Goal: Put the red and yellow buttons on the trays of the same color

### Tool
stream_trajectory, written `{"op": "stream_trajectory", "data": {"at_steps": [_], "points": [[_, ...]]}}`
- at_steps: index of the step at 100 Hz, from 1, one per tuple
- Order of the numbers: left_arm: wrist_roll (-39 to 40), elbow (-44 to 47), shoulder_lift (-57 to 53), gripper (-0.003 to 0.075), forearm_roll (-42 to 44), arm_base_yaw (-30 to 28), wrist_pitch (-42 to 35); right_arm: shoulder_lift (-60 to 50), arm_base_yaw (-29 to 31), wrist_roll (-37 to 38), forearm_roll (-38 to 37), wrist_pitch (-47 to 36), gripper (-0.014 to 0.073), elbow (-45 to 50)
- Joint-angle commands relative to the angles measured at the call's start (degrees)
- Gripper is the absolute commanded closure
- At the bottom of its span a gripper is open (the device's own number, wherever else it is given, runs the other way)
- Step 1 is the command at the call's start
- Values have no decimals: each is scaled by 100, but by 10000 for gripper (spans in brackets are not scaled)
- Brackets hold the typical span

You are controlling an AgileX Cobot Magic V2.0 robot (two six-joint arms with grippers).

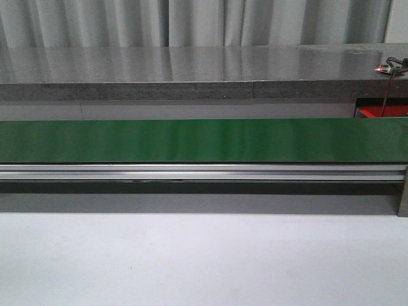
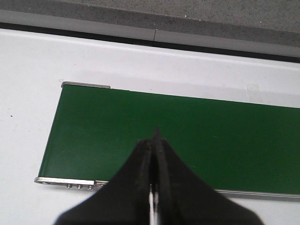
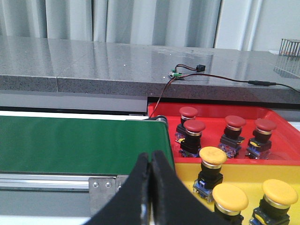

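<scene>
Presently, by item:

Left hand (image 2: 154,140): clenched on nothing, fingertips pressed together, poised over the near end of the green conveyor belt (image 2: 187,136).

Right hand (image 3: 151,164): likewise clenched and empty, hanging by the belt's far end, just beside the trays.

Belt: bare along its whole length in the front view; no button waiting to be picked.

Red buttons (image 3: 194,126): four counted, standing upright in the red tray (image 3: 281,140), stems down, caps up.

Yellow buttons (image 3: 213,155): three in view in the yellow tray (image 3: 243,171); possibly more below the frame edge, hard to say.

Sorting so far: colours matched in both trays, apparently nothing misplaced.

Risk, arrival: with both hands clenched, any button carried along the belt could pass or drop off the end before either opens.

Risk, crowding: yellow buttons packed near the right hand; lowering another among them could tip a neighbour.

Risk, cable: thin wire (image 3: 211,77) trailing off the stone ledge (image 3: 93,61) toward the red tray, liable to snag a high reach.
</scene>
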State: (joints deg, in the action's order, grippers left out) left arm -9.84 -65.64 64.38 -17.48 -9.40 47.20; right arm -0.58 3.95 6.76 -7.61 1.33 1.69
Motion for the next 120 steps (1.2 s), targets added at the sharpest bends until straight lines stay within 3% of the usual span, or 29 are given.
{"op": "stream_trajectory", "data": {"at_steps": [1,43,55,74,120], "points": [[-15,-152,-100,739,-138,25,-313,-110,-7,1,0,-421,666,-107],[21,-133,-202,739,125,142,-390,-110,-7,1,0,-421,666,-107],[697,187,-436,739,910,558,-1264,-110,-7,1,0,-421,666,-107],[1045,1282,-997,740,1613,1158,-3584,-110,-7,1,0,-421,666,-107],[1045,3468,-3152,739,1890,1129,-4077,-110,-7,1,0,-421,666,-107]]}}
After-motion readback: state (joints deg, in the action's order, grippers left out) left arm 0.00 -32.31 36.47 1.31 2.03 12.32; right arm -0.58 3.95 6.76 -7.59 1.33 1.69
